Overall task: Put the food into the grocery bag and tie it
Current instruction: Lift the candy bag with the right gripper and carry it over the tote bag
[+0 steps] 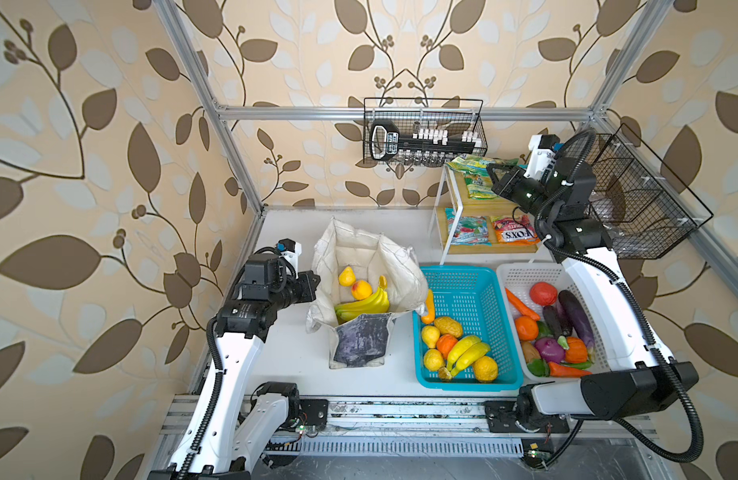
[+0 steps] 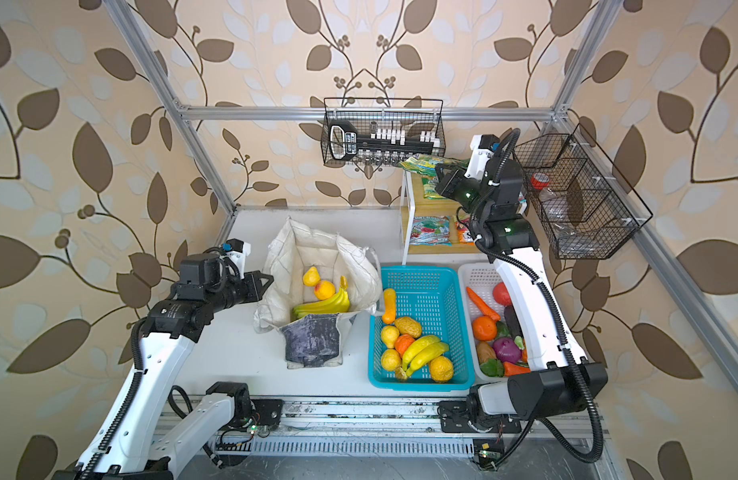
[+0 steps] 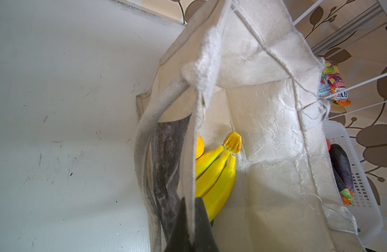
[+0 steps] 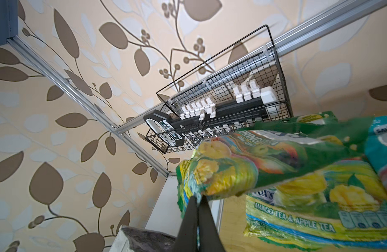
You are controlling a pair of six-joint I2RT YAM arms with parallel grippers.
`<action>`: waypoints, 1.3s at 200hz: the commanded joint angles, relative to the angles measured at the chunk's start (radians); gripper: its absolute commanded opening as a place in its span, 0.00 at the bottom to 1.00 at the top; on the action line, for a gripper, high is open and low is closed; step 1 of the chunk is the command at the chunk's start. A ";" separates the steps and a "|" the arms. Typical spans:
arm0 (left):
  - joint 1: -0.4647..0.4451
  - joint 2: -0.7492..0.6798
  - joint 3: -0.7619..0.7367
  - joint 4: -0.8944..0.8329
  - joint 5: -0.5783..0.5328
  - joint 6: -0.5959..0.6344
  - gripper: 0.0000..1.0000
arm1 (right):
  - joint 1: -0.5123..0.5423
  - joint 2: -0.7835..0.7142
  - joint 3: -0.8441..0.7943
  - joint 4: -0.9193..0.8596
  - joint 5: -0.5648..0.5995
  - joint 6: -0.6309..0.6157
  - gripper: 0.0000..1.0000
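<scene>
Carrying the green-yellow packet (image 1: 473,165) across to the grocery bag (image 1: 400,266) looks to be the step in hand, and it will go well only if both grips hold. In both top views the right hand (image 1: 492,176) sits high at the upper shelf (image 1: 479,204), closed on the packet's end, with the bag well apart from it, lower and over toward the other arm. The left hand (image 1: 314,284) is clamped on the bag's rim, the open mouth just beyond its fingertips and a banana bunch (image 1: 363,307) lying inside. The turquoise basket (image 1: 458,272) lies between the two hands, so lift the packet clear of the shelf frame before swinging across. The left wrist view shows the left hand (image 3: 189,205) pinching a single fold of cloth, the bananas just past it: draw that rim outward and taut so the floppy mouth gapes wide. The right wrist view shows the right hand (image 4: 198,201) nipping only the packet's crimped edge, the glossy body hanging ahead of it above a second packet (image 4: 308,218). Move slowly, since so small a bite on slick film may slip, and release only over the mouth.
</scene>
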 commanded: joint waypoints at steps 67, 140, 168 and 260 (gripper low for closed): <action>0.001 -0.008 0.009 0.006 0.003 0.021 0.00 | 0.069 -0.018 0.149 -0.008 -0.064 -0.057 0.00; 0.001 -0.007 0.008 0.011 0.013 0.017 0.00 | 0.245 -0.130 0.108 -0.069 -0.016 -0.108 0.00; 0.001 -0.012 0.004 0.018 0.024 0.017 0.00 | 0.346 -0.150 0.091 -0.122 0.015 -0.108 0.00; 0.001 -0.021 0.003 0.024 0.037 0.013 0.00 | 0.632 -0.114 -0.144 -0.059 0.087 -0.067 0.00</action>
